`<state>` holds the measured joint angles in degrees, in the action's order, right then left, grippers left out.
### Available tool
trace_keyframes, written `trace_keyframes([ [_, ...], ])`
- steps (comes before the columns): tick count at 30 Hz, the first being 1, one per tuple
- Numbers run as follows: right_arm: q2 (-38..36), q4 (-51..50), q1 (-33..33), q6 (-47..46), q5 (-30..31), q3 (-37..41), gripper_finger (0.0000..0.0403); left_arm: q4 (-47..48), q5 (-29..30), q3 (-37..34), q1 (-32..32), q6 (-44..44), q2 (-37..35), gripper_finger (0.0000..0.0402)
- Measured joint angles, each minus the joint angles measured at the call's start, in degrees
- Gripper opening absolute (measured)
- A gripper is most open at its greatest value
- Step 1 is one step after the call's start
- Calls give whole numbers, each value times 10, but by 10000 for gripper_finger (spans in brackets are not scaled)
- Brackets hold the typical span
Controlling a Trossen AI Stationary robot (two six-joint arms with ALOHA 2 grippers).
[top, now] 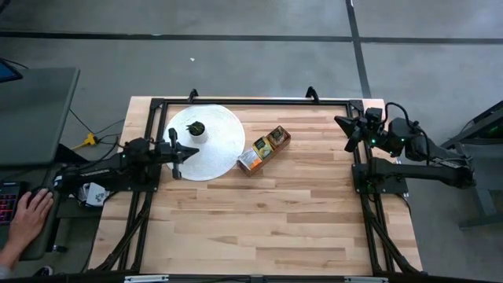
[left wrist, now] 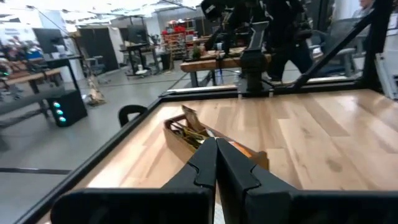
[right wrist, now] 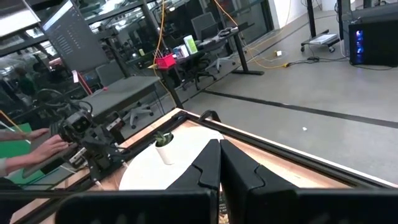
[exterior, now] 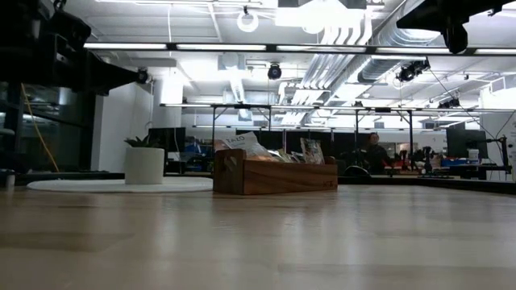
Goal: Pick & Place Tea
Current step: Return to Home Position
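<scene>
Your left pincer (top: 191, 152) hangs over the left rim of the white disc (top: 224, 134), close to the desk's (top: 275, 228) left edge. Its own wrist view shows the pincer (left wrist: 216, 142) closed, fingers (left wrist: 202, 168) pressed together with nothing between them. Your right pincer (top: 342, 124) sits by the far right corner of the desk, well apart from the tea. It too is closed and empty in its wrist view (right wrist: 219, 143).

The tea (top: 263, 148) is all inside the wooden box (top: 243, 168), which lies slanted near the far edge, about midway along it and just beside the disc's right rim. From above you can make out orange-and-white sachets at the box's near end, green-and-yellow in the middle and brownish at the far end. In the low view the sachets (exterior: 242, 143) stick up above the box's wall (exterior: 274, 179).

A small potted plant (top: 196, 129) stands on the disc. Off the desk's left edge, a person's hand (top: 31, 209) rests on a keyboard.
</scene>
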<state>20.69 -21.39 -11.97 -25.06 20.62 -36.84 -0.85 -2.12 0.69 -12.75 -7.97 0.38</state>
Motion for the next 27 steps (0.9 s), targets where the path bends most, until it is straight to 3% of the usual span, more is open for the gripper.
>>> trace_keyframes([
  [9,-4,212,0,6,-36,124,0,2,16,0,0,-12,0,0],
  [16,-6,395,0,-4,-29,233,0,2,16,0,0,-12,0,0],
  [22,-7,489,0,-15,-27,286,0,2,16,0,0,-12,0,1],
  [27,-11,503,0,-15,-16,300,0,3,16,0,0,-12,0,1],
])
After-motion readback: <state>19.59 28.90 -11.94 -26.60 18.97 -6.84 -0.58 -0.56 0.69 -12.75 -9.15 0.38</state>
